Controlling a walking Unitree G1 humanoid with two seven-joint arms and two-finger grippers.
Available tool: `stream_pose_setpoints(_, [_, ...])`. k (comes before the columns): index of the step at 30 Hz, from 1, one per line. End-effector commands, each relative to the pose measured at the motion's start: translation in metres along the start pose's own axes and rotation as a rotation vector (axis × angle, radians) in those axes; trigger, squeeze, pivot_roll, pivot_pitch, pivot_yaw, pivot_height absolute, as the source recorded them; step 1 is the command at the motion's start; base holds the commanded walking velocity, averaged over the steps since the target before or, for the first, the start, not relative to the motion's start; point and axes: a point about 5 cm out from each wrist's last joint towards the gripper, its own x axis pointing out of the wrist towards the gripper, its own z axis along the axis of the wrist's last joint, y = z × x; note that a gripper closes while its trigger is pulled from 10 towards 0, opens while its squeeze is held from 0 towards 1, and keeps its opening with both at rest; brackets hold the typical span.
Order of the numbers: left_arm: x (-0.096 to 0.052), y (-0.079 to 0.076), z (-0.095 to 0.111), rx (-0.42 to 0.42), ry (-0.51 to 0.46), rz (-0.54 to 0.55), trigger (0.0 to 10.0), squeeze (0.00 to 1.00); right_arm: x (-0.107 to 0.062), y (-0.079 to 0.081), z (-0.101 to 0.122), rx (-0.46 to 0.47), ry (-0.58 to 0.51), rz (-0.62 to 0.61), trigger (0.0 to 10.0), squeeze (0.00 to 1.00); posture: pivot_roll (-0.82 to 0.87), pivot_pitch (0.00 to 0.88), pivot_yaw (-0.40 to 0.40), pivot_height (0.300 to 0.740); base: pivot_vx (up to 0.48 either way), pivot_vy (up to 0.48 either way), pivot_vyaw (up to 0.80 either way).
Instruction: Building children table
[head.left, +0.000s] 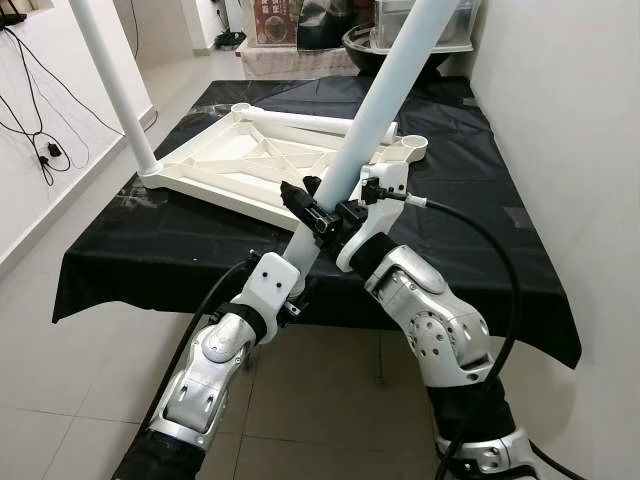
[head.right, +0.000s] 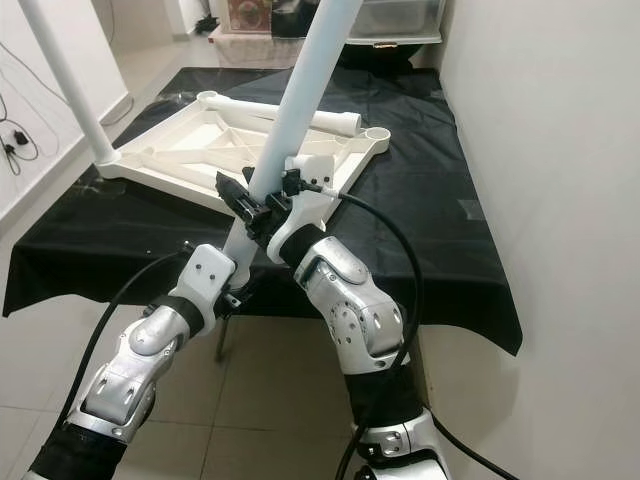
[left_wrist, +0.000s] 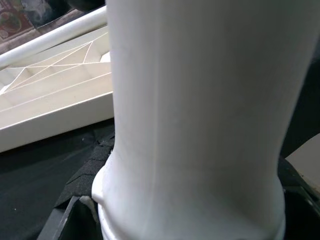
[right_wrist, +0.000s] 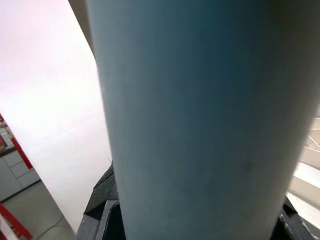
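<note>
Gripping one long white plastic table leg (head.left: 375, 115), left gripper (head.left: 305, 212) and right gripper (head.left: 372, 192) have jaws clenched on it, near the black-draped worktop (head.left: 480, 180) carrying the upturned white tabletop frame (head.left: 250, 160).

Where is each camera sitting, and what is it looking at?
Left eye view: on the head, looking down at the upturned white tabletop on the black cloth; both silver arms show, holding the loose table leg.
Right eye view: beside it on the head, facing the same scene; the fitted leg stands at one corner.
Left wrist view: on the left arm, close against the held leg.
Right wrist view: on the right arm, also against it.
Shared: all four show that held leg.
</note>
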Motion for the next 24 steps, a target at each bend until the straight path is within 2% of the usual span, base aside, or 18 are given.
stream_pose_setpoints(1, [-0.001, -0.002, 0.003, -0.005, -0.028, -0.007, 10.0, 0.0, 0.005, 0.015, -0.01, 0.033, 0.032, 0.082, 10.0, 0.0, -0.01, 0.05, 0.042, 0.74, 0.0, 0.0, 0.0])
stream_pose_setpoints(2, [-0.002, -0.002, 0.004, -0.007, -0.031, -0.001, 10.0, 0.0, 0.005, 0.014, -0.01, 0.035, 0.029, 0.078, 10.0, 0.0, -0.01, 0.05, 0.042, 0.74, 0.0, 0.0, 0.0])
stream_pose_setpoints(3, [-0.004, -0.002, 0.004, -0.005, -0.037, 0.002, 10.0, 0.0, 0.005, 0.013, -0.01, 0.024, 0.03, 0.089, 10.0, 1.0, -0.01, 0.05, 0.042, 0.74, 0.0, 0.0, 0.0])
stream_pose_setpoints(9, [-0.011, -0.002, 0.005, -0.051, -0.056, 0.0, 10.0, 0.0, 0.003, 0.009, -0.01, 0.035, 0.042, 0.134, 10.0, 1.0, -0.01, 0.052, 0.044, 0.74, 0.0, 0.0, 0.0])
stream_pose_setpoints(10, [-0.016, -0.004, 0.006, -0.09, -0.066, -0.011, 10.0, 0.0, 0.002, 0.004, -0.008, 0.07, 0.047, 0.165, 10.0, 0.0, -0.01, 0.052, 0.044, 0.74, 0.0, 0.0, 0.0])
stream_pose_setpoints(11, [-0.016, -0.004, 0.006, -0.09, -0.066, -0.011, 10.0, 0.0, 0.002, 0.004, -0.008, 0.07, 0.047, 0.165, 10.0, 0.0, -0.01, 0.052, 0.044, 0.74, 0.0, 0.0, 0.0])
stream_pose_setpoints(13, [-0.026, -0.009, 0.005, -0.164, -0.067, -0.035, 10.0, 0.0, 0.001, -0.007, -0.003, 0.123, 0.064, 0.224, 10.0, 0.0, -0.01, 0.052, 0.044, 0.74, 0.0, 0.0, 0.0])
stream_pose_setpoints(18, [-0.035, -0.015, 0.005, -0.225, -0.056, -0.067, 10.0, 0.0, 0.001, -0.015, 0.002, 0.117, 0.083, 0.269, 10.0, 0.0, -0.01, 0.052, 0.044, 0.74, 0.0, 0.0, 0.0])
stream_pose_setpoints(19, [-0.04, -0.018, 0.005, -0.264, -0.054, -0.084, 10.0, 0.0, 0.002, -0.019, 0.005, 0.117, 0.085, 0.295, 10.0, 0.0, -0.01, 0.052, 0.044, 0.74, 0.0, 0.0, 0.0])
stream_pose_setpoints(22, [-0.064, -0.029, 0.003, -0.412, -0.04, -0.163, 10.0, 0.0, -0.004, -0.017, 0.017, 0.163, 0.123, 0.516, 10.0, 0.0, 0.01, 0.064, 0.051, 0.74, 0.0, 0.0, 0.0])
stream_pose_setpoints(23, [-0.071, -0.031, 0.001, -0.431, -0.028, -0.178, 10.0, 0.0, -0.006, -0.016, 0.019, 0.19, 0.137, 0.58, 10.0, 0.0, 0.01, 0.064, 0.051, 0.74, 0.0, 0.0, 0.0])
stream_pose_setpoints(24, [-0.071, -0.031, 0.001, -0.431, -0.028, -0.178, 10.0, 0.0, -0.006, -0.016, 0.019, 0.19, 0.137, 0.58, 10.0, 0.0, 0.01, 0.064, 0.051, 0.74, 0.0, 0.0, 0.0])
